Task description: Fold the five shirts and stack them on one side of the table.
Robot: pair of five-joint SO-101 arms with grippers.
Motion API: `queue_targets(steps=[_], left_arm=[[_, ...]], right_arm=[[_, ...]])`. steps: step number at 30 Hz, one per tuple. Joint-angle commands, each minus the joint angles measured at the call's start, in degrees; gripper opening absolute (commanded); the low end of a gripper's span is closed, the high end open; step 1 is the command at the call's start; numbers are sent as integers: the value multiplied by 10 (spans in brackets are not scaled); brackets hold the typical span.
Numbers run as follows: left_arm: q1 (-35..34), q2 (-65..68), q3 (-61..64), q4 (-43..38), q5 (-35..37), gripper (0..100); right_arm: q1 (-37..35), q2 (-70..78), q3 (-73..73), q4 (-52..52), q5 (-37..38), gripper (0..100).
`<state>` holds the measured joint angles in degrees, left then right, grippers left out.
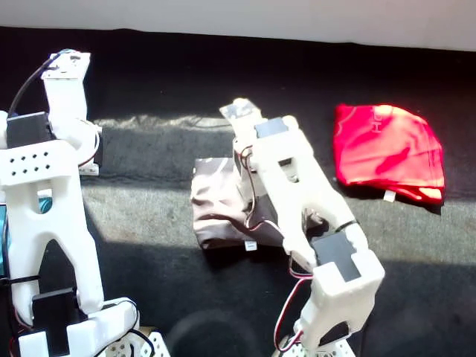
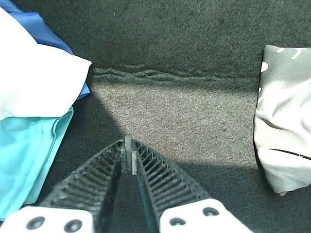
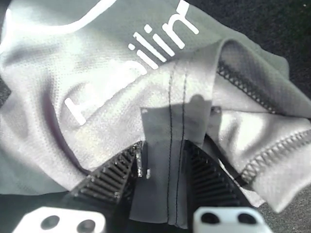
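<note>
The right gripper [image 3: 163, 162] is part open around a seamed fold of the grey shirt [image 1: 219, 204], which lies half bundled mid-table, probably to be pinched to draw a fold over. The left gripper [image 2: 127, 155], claw together, hovers over the black table [image 2: 194, 111] beside the grey shirt, seemingly idle. Past that gripper, a white shirt [image 2: 29, 82], blue shirt [image 2: 39, 26] and teal shirt [image 2: 24, 155] lie piled. A folded red shirt [image 1: 388, 152] lies on the grey shirt's opposite side.

Grey shirt [image 1: 216, 201]: white lettering and dark stitching. Red shirt [image 1: 389, 152] between 2 and 3 o'clock of it. White shirt [image 2: 34, 73], blue shirt [image 2: 41, 26], turquoise shirt [image 2: 24, 155]: all plain. Table cover [image 1: 149, 67] black.
</note>
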<state>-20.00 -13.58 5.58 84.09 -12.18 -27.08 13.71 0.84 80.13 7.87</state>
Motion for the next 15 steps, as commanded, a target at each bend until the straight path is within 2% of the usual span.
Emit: queue_targets(steps=[1,7,15], left_arm=[[-6,-12,-10,-8,-4,9],[-6,-12,-9,-8,-4,9],[-6,-14,-9,-8,-4,9]], right_arm=[[22,-44,-7,3,-4,128],[23,-5,-9,-7,-4,128],[64,-9,-29,3,-2,128]])
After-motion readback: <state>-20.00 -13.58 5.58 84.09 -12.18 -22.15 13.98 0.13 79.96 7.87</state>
